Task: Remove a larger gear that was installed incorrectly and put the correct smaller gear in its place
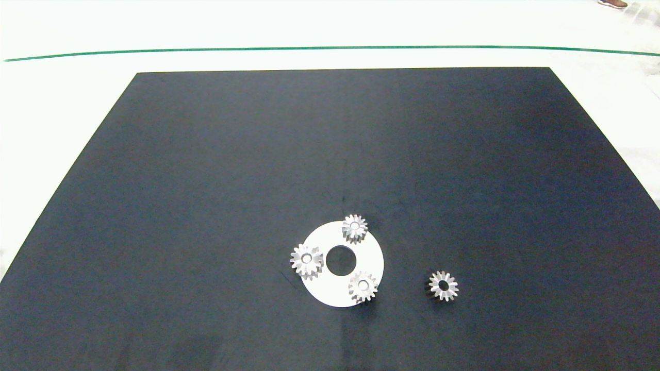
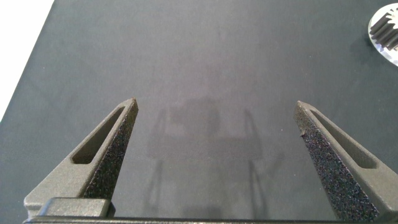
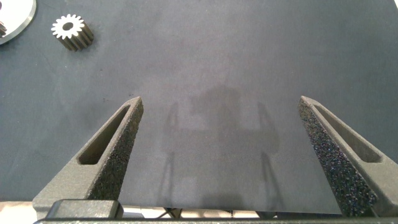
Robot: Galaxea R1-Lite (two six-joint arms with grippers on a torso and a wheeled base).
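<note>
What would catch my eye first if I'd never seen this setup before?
Probably the white disc on the black mat, with three silver gears around its rim. A fourth gear lies alone on the mat to the disc's right. Both wrist views show an open claw above bare mat.

We count four silver gears: three on one white ring-shaped disc (image 1: 341, 288), at twelve (image 1: 355, 228), nine (image 1: 307, 259) and five o'clock (image 1: 363, 286), and one loose gear (image 1: 443, 285) at three o'clock.
</note>
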